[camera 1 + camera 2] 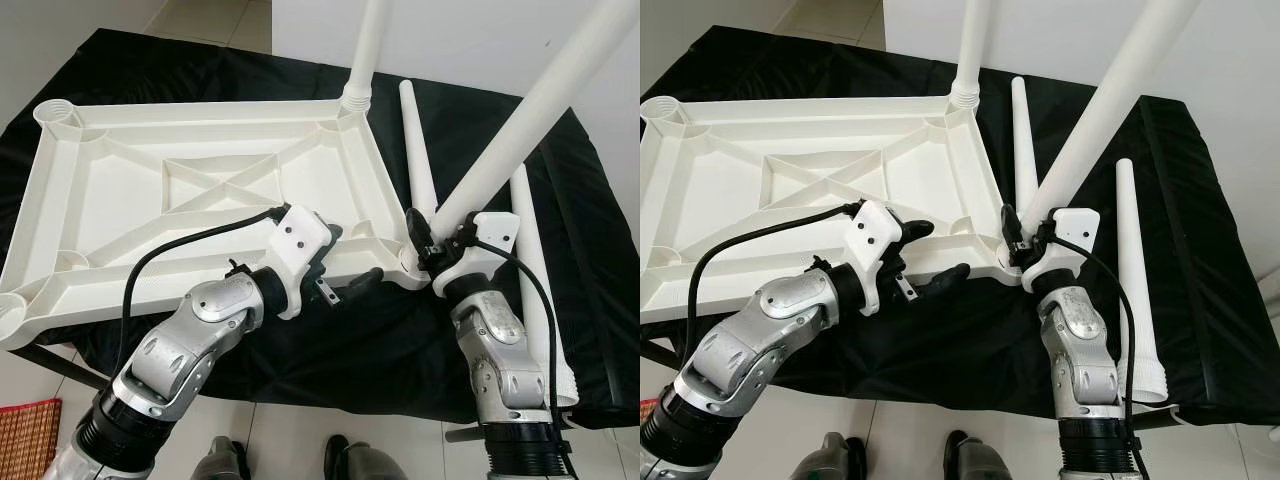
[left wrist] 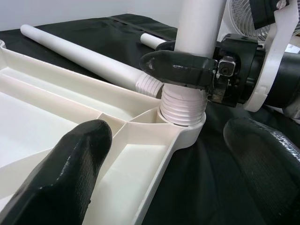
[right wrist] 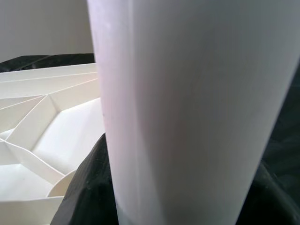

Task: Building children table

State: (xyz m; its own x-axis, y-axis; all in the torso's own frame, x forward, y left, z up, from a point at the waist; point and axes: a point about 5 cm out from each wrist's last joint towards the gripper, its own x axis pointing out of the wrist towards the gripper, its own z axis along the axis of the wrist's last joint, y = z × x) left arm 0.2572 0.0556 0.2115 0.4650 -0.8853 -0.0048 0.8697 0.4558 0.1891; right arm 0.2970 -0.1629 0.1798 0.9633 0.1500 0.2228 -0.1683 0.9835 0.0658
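A white plastic tabletop (image 1: 200, 190) lies upside down on a black cloth. One white leg (image 1: 365, 50) stands in its far right corner. My right gripper (image 1: 437, 243) is shut on a second leg (image 1: 540, 110), just above its ribbed end (image 2: 183, 105). That end sits in the near right corner socket, and the leg leans to the right. My left gripper (image 1: 355, 255) is open and straddles the tabletop's near rim just left of that socket. One finger (image 2: 70, 173) is over the ribs, the other over the cloth. Two loose legs (image 1: 415, 150) (image 1: 535, 270) lie on the cloth to the right.
The black cloth (image 1: 600, 250) covers a table whose near edge is right in front of me. Tiled floor and my feet (image 1: 345, 462) are below. A woven mat (image 1: 25, 435) lies at the bottom left. A fan (image 2: 239, 18) stands behind the right arm.
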